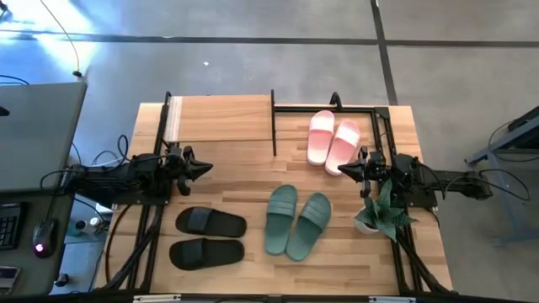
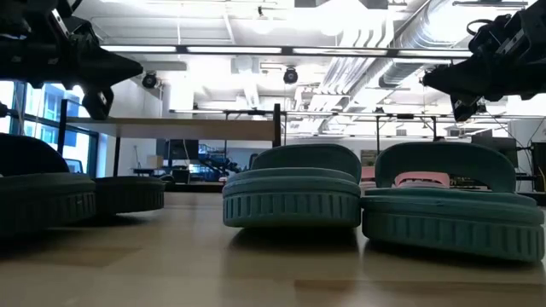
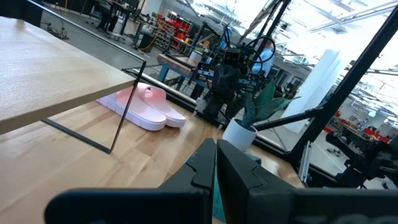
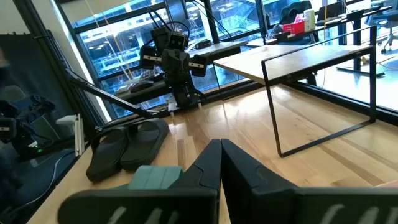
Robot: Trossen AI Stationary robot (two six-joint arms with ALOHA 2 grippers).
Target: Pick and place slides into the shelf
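The shelf [image 1: 221,118], a black tube frame with a wooden top board over its left half, stands at the table's far side. A pink pair of slides [image 1: 333,141] lies sole-down inside the frame's uncovered right half. A green pair [image 1: 296,220] lies at the middle near side of the table, and a black pair [image 1: 208,237] lies to its left. My left gripper [image 1: 206,168] hovers shut above the table's left part, pointing right. My right gripper [image 1: 344,168] hovers shut near the pink pair, pointing left. Neither holds anything.
A green plant in a white pot [image 1: 375,215] stands near the table's right edge, close under my right arm. The bare wooden tabletop [image 1: 253,181] lies between the two grippers. Black frame rails [image 1: 143,252] run along the table's left and right sides.
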